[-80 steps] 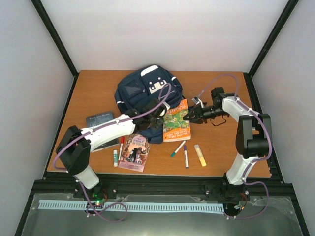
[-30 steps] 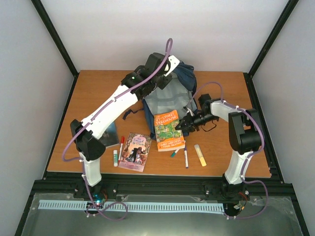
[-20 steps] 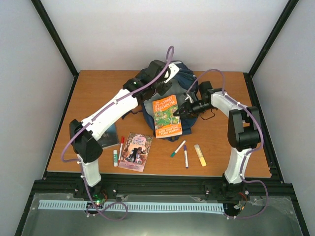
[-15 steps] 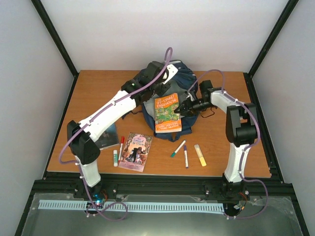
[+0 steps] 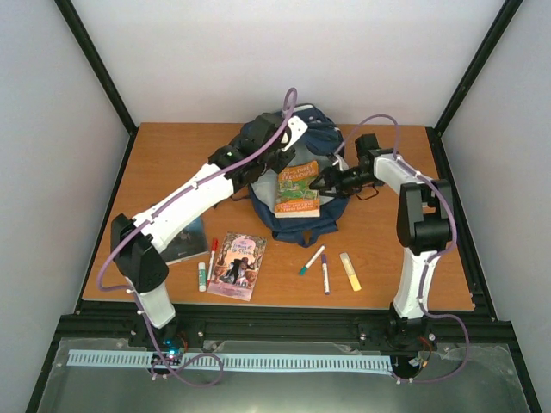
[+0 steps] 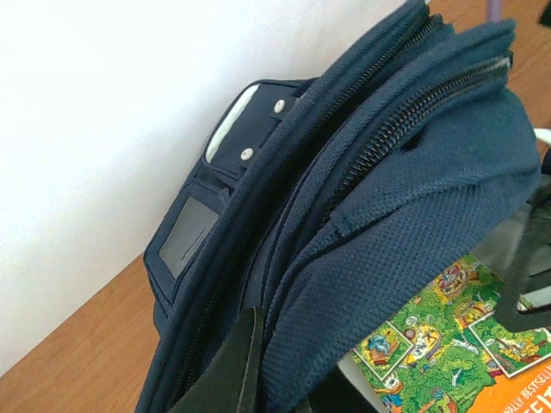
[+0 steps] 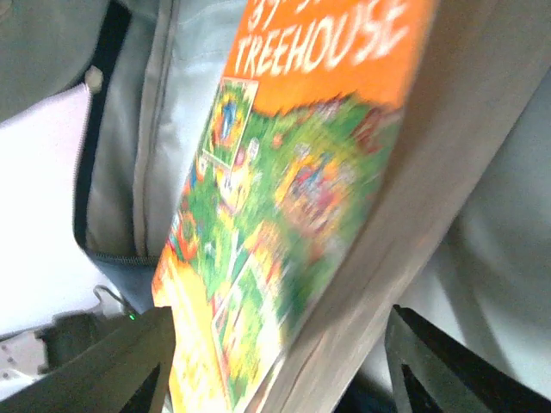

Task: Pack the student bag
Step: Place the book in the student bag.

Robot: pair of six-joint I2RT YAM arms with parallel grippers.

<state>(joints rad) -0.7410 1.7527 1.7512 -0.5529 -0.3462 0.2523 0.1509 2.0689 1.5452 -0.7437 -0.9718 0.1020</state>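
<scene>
Two arms meet at the student bag (image 5: pixel 299 227), which sits at the far middle of the table (image 5: pixel 172 163) with its mouth gaping. We see the left gripper (image 6: pixel 274 385) pinched tight on the bag's blue flap. The right gripper (image 7: pixel 280 379) has its jaws parted either side of an orange book (image 5: pixel 297 191) lying in the opening, and we cannot tell whether they touch it.
</scene>
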